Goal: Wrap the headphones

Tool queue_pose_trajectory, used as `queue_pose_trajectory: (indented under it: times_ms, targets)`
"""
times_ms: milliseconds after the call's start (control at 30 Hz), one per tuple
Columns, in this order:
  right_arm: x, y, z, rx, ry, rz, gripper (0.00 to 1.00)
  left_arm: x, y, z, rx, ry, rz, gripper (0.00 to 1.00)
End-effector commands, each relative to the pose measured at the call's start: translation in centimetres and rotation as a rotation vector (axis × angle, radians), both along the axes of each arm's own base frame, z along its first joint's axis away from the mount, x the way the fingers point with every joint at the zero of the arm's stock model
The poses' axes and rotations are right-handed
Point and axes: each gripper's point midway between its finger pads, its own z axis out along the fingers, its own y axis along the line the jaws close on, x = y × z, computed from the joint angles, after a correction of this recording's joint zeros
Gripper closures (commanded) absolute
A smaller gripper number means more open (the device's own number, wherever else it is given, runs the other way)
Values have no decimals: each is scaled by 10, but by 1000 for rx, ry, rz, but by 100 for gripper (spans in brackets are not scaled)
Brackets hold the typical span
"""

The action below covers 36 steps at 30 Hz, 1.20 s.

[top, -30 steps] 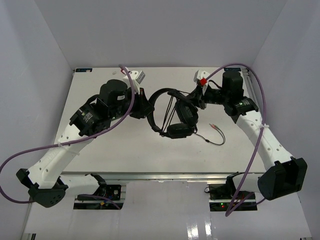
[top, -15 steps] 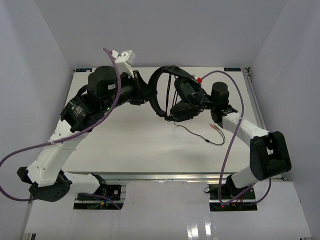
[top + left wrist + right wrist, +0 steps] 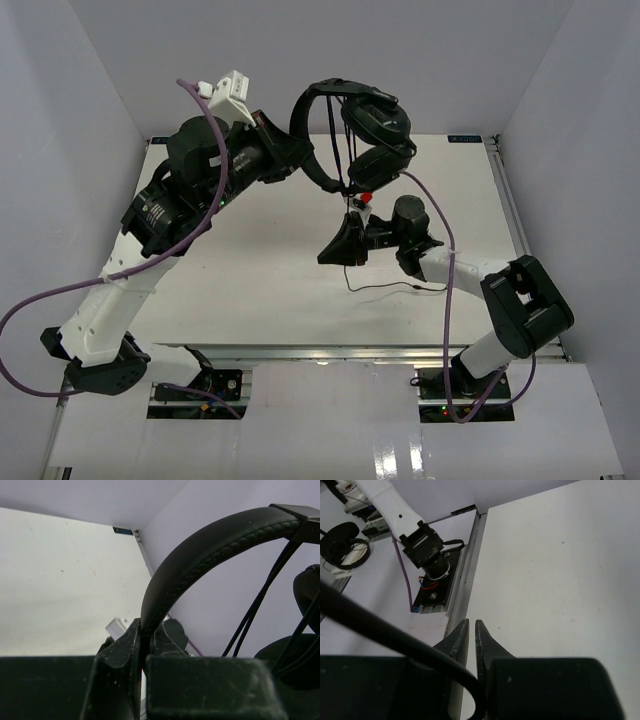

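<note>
The headphones (image 3: 372,145) hang in the air above the far part of the table (image 3: 240,290), with the headband (image 3: 200,547) on the left and the earcups (image 3: 380,118) on the right. The left gripper (image 3: 146,632) is clamped tight on the headband. The cord (image 3: 380,290) drops down and lies on the table. The right gripper (image 3: 471,626) is lower. Its fingers (image 3: 457,637) are almost together, with only a thin slit between them. The cord passes near their base, and I cannot tell if it is pinched. The table is white, and pale lilac walls (image 3: 350,60) stand on three sides.
</note>
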Motion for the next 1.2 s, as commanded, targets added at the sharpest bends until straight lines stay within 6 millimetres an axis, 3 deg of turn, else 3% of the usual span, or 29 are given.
queue_pose_trajectory:
  times_ms: [0, 200, 433, 700, 800, 900, 1000, 1167]
  targets:
    - [-32, 1, 2, 30, -68, 99, 84, -8, 47, 77, -244, -149, 172, 100]
    - [-57, -6, 2, 17, -99, 154, 85, 0, 87, 87, -294, -177, 372, 100]
    - [-76, -18, -19, -117, -136, 186, 89, 13, 145, 73, -258, -181, 696, 100]
    - [-82, -47, -37, -347, -413, 268, 92, 26, 176, 69, -114, -257, 916, 100]
    - [-78, -63, -26, -427, -521, 269, 92, 30, 180, 56, -34, -246, 960, 100]
    - [-74, -73, 1, -448, -709, 273, 92, 29, 187, 43, 7, -246, 998, 100]
    - [-79, -80, 31, -469, -859, 288, 92, 30, 193, 30, 56, -246, 1029, 100]
    - [-71, -83, 93, -477, -1048, 190, 92, 43, 184, 1, 157, -193, 1011, 100]
